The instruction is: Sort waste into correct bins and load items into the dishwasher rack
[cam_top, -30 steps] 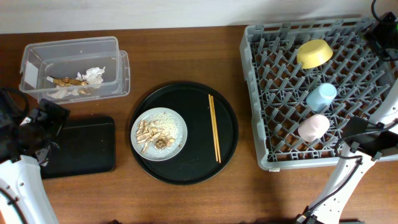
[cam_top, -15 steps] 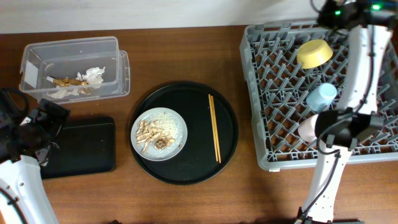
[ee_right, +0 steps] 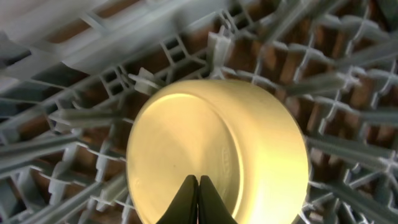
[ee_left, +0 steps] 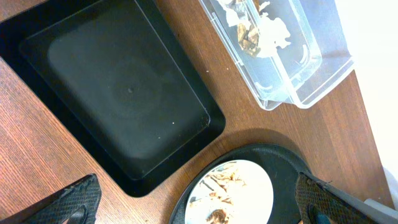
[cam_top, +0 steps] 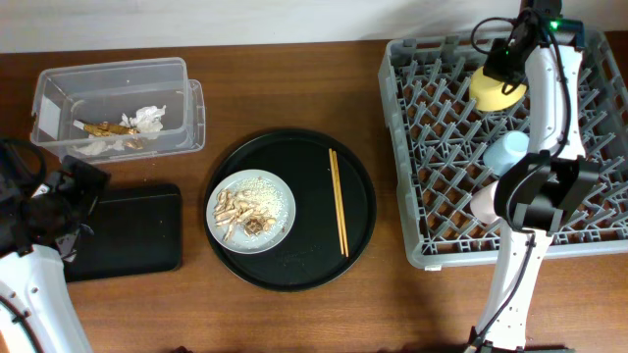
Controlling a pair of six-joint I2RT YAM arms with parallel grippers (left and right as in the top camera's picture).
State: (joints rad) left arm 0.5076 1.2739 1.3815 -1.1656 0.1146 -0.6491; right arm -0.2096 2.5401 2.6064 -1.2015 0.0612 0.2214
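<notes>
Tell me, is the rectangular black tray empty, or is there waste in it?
Empty. In the left wrist view the black tray shows only its bare floor, with no napkins or scraps inside.

A large round black tray with a low raised rim sits on a brown wooden table whose grain runs from left to right. The wood shows on every side of the tray and stretches well beyond it to the left and right. Behind the tray, past the table's far edge, a pale off-white band runs across the top.
</notes>
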